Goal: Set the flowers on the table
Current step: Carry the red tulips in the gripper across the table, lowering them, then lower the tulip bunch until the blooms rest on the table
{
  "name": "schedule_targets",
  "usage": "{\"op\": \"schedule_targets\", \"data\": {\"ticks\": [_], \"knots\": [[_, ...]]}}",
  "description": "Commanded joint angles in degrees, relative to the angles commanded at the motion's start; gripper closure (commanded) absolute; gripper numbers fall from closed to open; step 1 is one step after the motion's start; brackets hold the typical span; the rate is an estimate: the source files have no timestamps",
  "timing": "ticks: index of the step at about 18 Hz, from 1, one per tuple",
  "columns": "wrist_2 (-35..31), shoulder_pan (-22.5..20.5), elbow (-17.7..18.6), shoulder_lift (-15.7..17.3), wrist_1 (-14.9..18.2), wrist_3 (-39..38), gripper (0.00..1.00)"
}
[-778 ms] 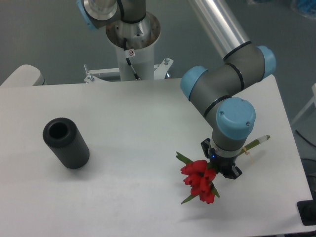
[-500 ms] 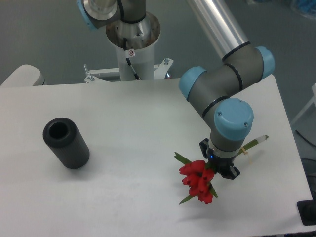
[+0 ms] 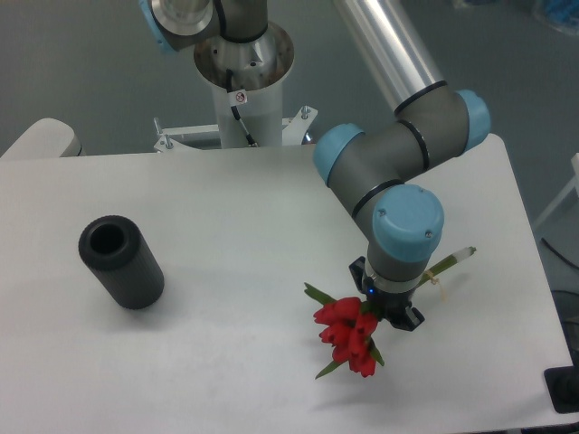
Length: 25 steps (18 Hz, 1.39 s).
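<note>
The flowers point(image 3: 347, 334) are a small tied bunch of red tulip-like blooms with thin green stems and a few narrow leaves. The bunch lies slanted, blooms toward seven o'clock and pale cut ends toward two o'clock, its middle hidden. It sits over the table point(image 3: 226, 226), a wide white smooth top with rounded corners, toward its four-o'clock part.

claw point(image 3: 387, 310) fingertips hidden under wrist, flowers point(image 3: 348, 331) mid-stems covered, arm cut off at top

One fixed camera looks steeply down from the front, fairly near, across the table point(image 3: 226, 217) toward the arm's base point(image 3: 242, 68).
</note>
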State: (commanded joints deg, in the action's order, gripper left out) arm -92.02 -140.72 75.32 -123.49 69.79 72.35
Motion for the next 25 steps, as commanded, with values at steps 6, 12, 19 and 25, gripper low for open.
{"op": "schedule_targets", "data": {"ticks": [6, 12, 19, 25], "knots": [[0.2, 3.7, 0.4, -0.4, -0.2, -9.8, 1.00], [0.4, 7.6, 1.1, -1.7, -1.1, -18.5, 1.00], [0.9, 9.8, 1.0, -2.9, -1.6, -23.7, 0.84], [0.9, 10.5, 0.8, -3.4, -2.2, -23.0, 0.48]]}}
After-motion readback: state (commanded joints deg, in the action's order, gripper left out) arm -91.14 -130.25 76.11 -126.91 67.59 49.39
